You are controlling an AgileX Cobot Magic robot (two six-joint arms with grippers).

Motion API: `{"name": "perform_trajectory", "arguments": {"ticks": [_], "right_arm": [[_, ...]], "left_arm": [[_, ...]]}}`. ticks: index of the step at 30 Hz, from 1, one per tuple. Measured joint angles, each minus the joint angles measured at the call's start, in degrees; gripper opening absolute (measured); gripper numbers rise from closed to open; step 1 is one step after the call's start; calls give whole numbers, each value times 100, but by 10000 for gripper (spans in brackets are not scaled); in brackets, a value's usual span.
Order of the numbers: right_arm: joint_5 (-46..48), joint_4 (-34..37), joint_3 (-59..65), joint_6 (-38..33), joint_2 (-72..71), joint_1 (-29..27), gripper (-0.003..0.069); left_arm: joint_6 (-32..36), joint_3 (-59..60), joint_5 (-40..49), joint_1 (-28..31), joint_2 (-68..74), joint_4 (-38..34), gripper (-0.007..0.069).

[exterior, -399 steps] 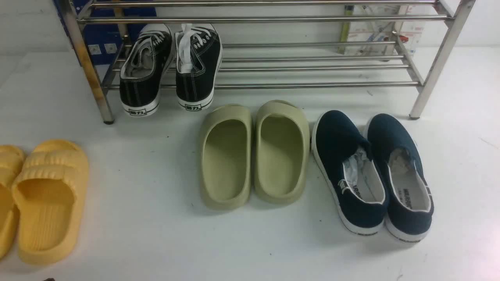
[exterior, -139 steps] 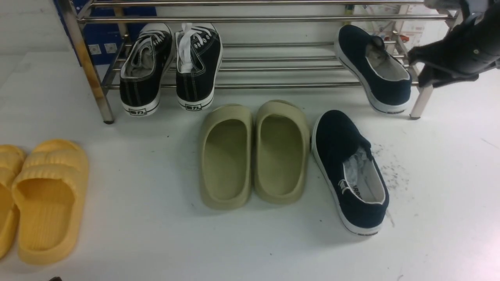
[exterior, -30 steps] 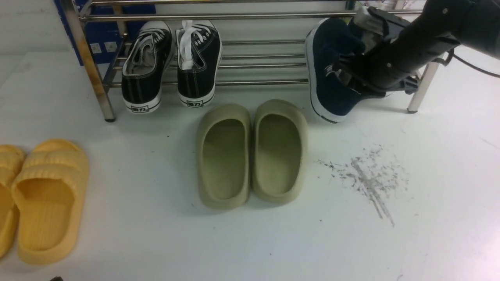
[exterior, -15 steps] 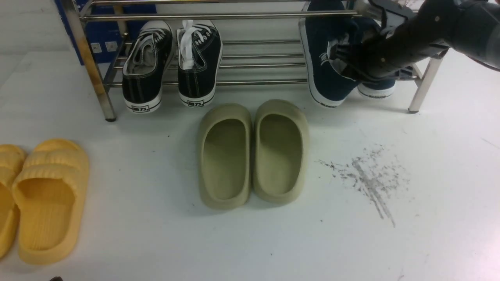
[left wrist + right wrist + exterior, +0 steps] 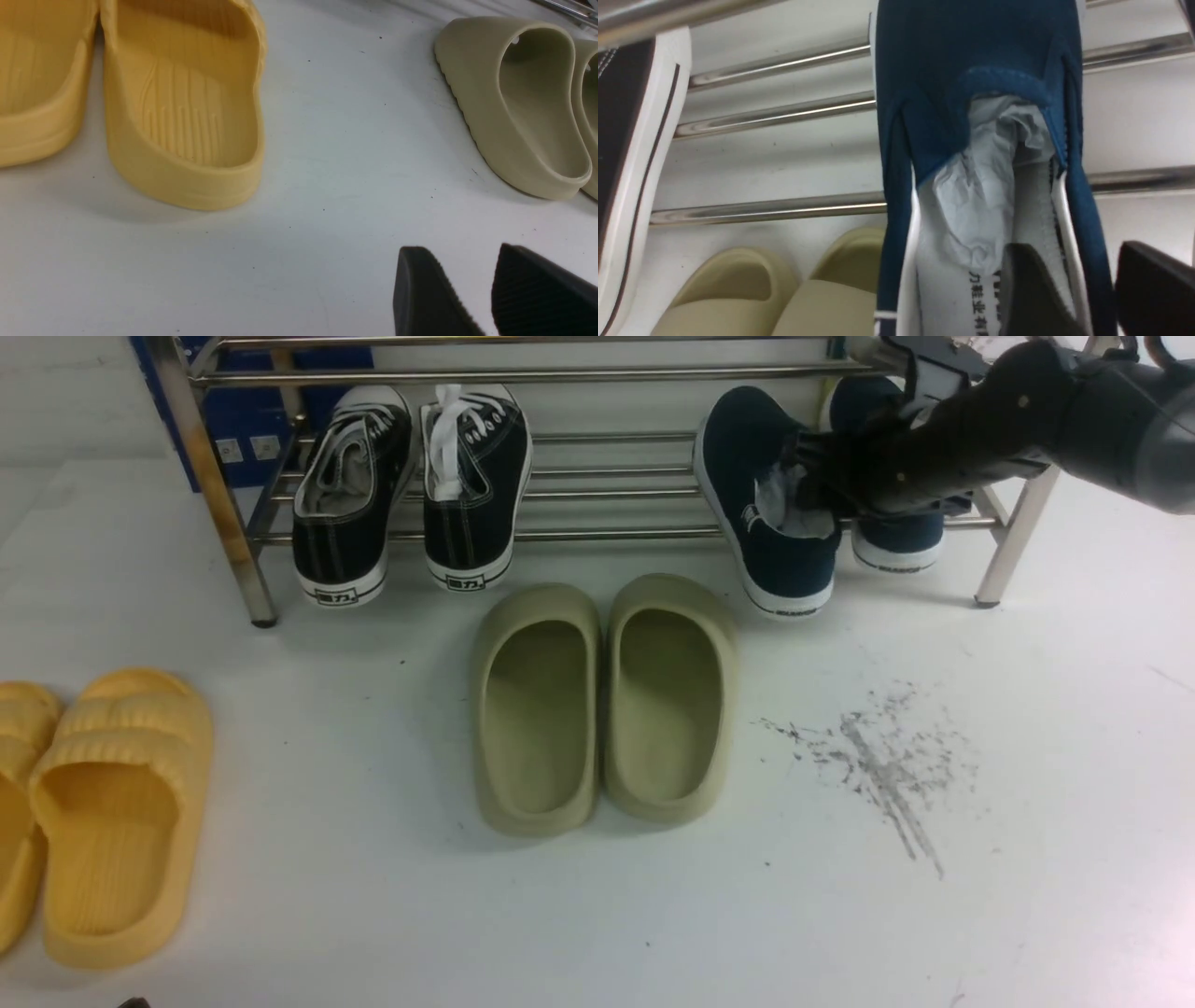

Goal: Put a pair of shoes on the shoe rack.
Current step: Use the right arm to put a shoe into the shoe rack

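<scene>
Lowest in the front view, the yellow slippers (image 5: 112, 812) sit at lower left on the white surface (image 5: 373, 915). The left fingers (image 5: 430, 298) hang over the surface near them, partly open and empty. Mid-frame lie the olive slippers (image 5: 607, 705), with dark scuff marks (image 5: 878, 756) toward lower right.

Along the top runs the shoe rack (image 5: 607, 534), with black sneakers (image 5: 411, 495) at upper left. At upper right the nearer navy shoe (image 5: 747, 467) rests toe-in on the lower bars, its heel overhanging the front bar. The other navy shoe (image 5: 898, 546) sits just beside it, mostly behind the right arm (image 5: 1027, 411). The right fingers (image 5: 1031, 289) stand parted astride the nearer shoe's side wall, one on the insole, one outside, apparently not pinching.

This looks like a brief release of the pair's last shoe. Next, the fingers should close on the wall again and push the shoe further in.
</scene>
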Motion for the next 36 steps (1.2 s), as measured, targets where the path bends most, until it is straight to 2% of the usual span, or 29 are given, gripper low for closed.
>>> {"name": "perform_trajectory", "arguments": {"ticks": [5, 10, 12, 14, 15, 16, 18, 19, 25, 31, 36], "right_arm": [[458, 6, 0, -19, -314, 0, 356], [1766, -12, -10, -290, -1029, 0, 347], [2128, -12, -10, -450, -1151, 6, 324], [2606, -6, 18, -662, -1187, 6, 258], [2699, 30, 120, -740, -1140, 6, 189], [2721, 62, 175, -740, -1101, 6, 155], [2659, 238, 384, -772, -878, 6, 34], [2579, 340, 452, -800, -744, 6, 7], [1632, 927, 558, -1101, -190, 6, -3], [709, 1189, 572, -1120, -152, 16, -3], [556, 1220, 567, -1120, -147, 16, -3]], "left_arm": [[0, 0, 0, 0, 0, 0, 239], [0, 0, 0, 0, 0, 0, 239], [0, 0, 0, 0, 0, 0, 239], [0, 0, 0, 0, 0, 0, 239], [0, 0, 0, 0, 0, 0, 239], [0, 0, 0, 0, 0, 0, 239], [0, 0, 0, 0, 0, 0, 239], [0, 0, 0, 0, 0, 0, 239], [0, 0, 0, 0, 0, 0, 239], [0, 0, 0, 0, 0, 0, 239], [0, 0, 0, 0, 0, 0, 239]]}}
